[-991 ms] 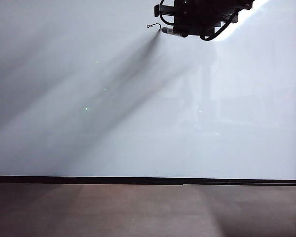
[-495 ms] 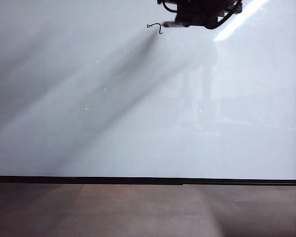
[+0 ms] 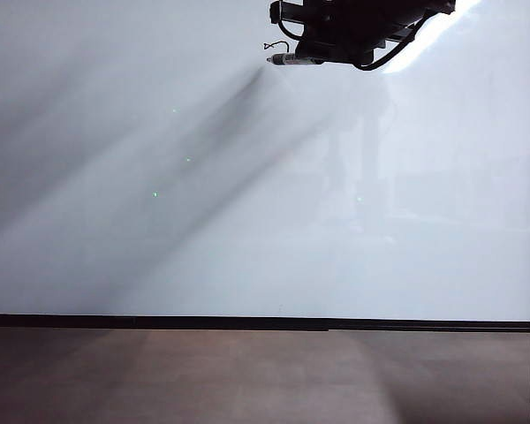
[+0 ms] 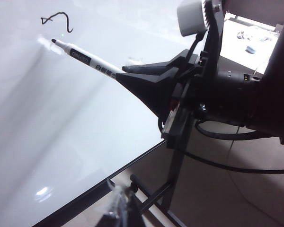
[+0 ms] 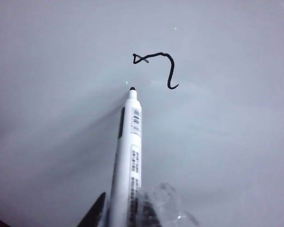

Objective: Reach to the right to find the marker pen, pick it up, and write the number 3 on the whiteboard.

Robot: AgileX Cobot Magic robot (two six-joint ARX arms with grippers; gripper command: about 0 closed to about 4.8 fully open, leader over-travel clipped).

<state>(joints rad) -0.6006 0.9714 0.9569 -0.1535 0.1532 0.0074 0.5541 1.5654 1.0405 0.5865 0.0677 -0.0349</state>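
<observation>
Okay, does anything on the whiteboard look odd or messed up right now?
Yes: the number 3 on the whiteboard is only a wobbly half-digit, with a small loop and one hook. The right gripper holds the marker pen with its tip beside the mark.

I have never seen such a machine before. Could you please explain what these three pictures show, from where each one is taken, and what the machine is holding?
It is a robot with two arms, each ending in a two-finger gripper.

The exterior view comes from a fixed camera looking at a whiteboard. At its top edge you see the right gripper holding a marker pen.

The right wrist view comes from a camera on that arm: it looks along the pen toward an unfinished black scribble, the start of a number 3. The pen tip is beside the line, not on it.

The left wrist view, from the other arm, sees the right gripper and pen from the side. The left gripper shows only partly at the edge; I cannot tell if it is open.
</observation>
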